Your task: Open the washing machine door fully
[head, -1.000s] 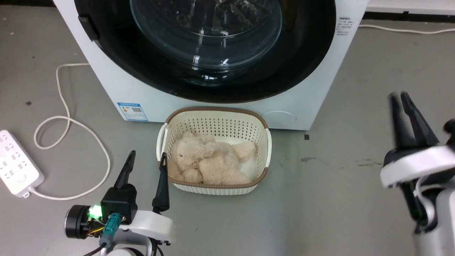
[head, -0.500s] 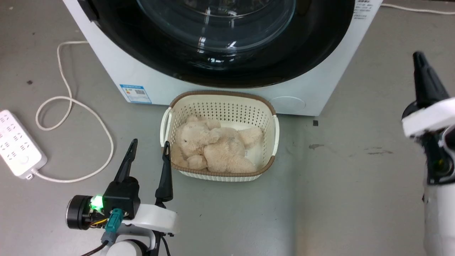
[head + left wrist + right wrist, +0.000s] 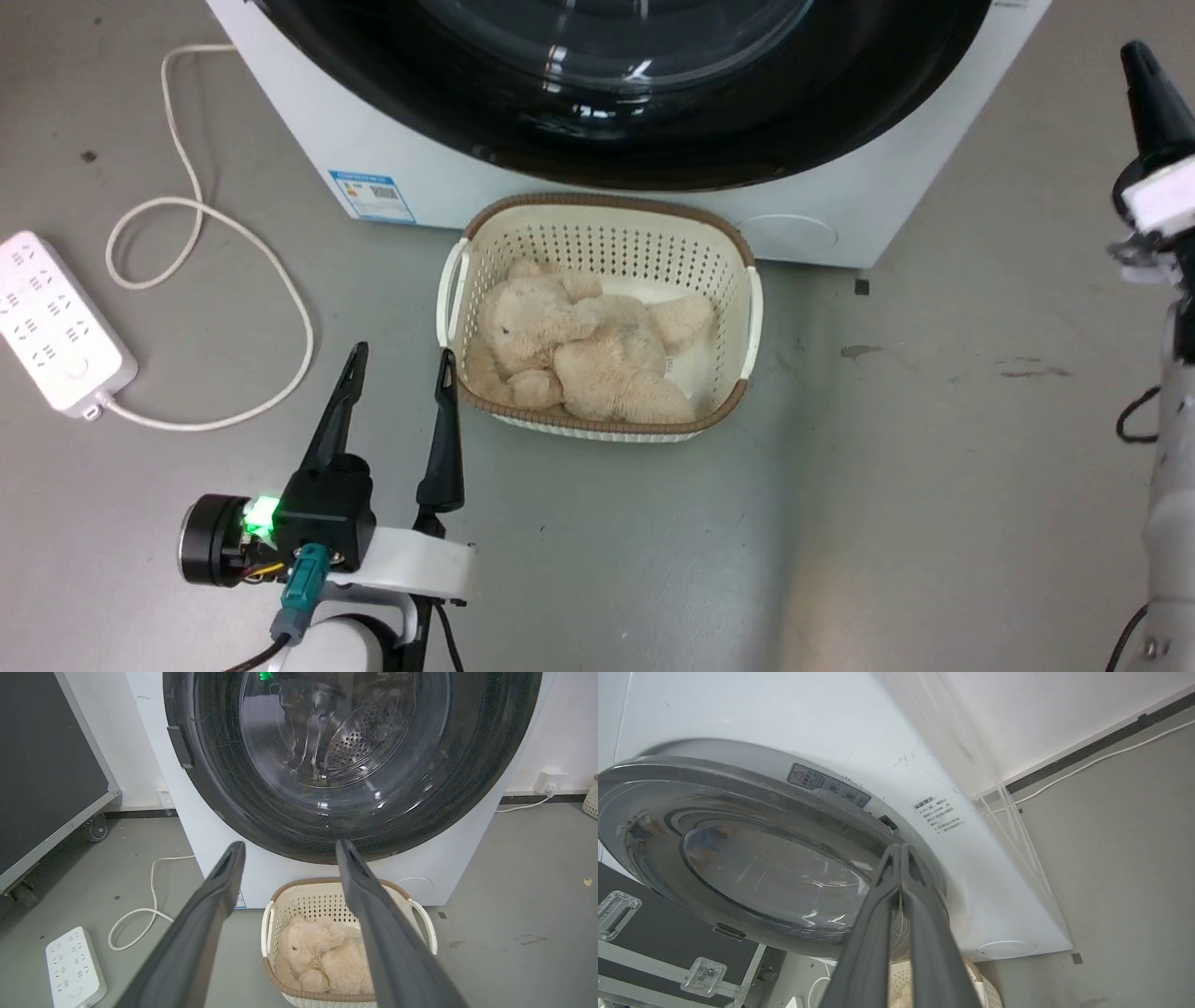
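Head view: my left claw (image 3: pixel 403 353) is hovering open, empty, beside one basket (image 3: pixel 607 201) holding one teddy bear (image 3: pixel 579 345), before the washing machine (image 3: pixel 345 121) and its washing machine door (image 3: pixel 794 140). Left wrist view: that door is facing my spread fingers (image 3: pixel 203 914). Right wrist view: my right claw (image 3: pixel 901 847) is pointing, pressed together, empty, at the door's rim; two labels (image 3: pixel 829 786), unreadable.

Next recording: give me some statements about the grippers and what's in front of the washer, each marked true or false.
1. The left gripper is open and holds nothing. True.
2. The basket holds folded towels. False: a beige plush bear lies in it.
3. The right gripper has its fingers pressed together. True.
4. The power strip lies to the robot's right of the basket. False: it lies to its left.
5. The washing machine door hangs wide open. False: it covers the drum opening.
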Tool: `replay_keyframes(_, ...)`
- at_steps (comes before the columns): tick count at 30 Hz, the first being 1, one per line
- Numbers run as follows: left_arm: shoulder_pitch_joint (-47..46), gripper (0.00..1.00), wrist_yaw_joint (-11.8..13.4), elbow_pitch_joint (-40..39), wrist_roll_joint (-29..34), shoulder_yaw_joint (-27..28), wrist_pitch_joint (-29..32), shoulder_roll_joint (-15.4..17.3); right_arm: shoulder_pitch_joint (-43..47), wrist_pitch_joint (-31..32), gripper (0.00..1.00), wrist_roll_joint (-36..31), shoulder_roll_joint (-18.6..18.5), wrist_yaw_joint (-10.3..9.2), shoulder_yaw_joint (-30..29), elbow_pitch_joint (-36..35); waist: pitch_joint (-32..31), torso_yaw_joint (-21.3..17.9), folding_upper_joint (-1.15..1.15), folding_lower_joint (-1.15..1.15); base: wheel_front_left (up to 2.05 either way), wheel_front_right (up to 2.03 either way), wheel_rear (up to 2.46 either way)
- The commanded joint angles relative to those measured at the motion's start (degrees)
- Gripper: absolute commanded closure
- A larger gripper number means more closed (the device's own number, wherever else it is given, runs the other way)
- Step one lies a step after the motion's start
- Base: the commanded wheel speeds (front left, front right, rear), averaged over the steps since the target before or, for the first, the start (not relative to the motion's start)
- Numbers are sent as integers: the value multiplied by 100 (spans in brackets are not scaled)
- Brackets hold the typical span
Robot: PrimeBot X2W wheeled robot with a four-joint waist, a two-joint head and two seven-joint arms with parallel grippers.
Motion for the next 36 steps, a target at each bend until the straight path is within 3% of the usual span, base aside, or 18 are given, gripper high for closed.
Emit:
replay_keyframes(1, -89, 0, 44, -34, -12, -31, -70, 20, -343, 149, 100, 189, -78, -1, -113, 204, 79, 41, 0, -1, 0, 0, 0)
replay_keyframes(18, -254, 0, 144, -128, -12, -219, -262, 30, -2193, 1714, 100, 951, -361, -2, -777, 1920, 562, 235, 0, -1, 0, 0, 0)
replay_keyframes(36, -371, 0, 316, -237, -73, -458, -477, 2, -4037, 2704, 100, 1249, -969, -3, -1325, 3702, 1109, 599, 0, -1, 0, 0, 0)
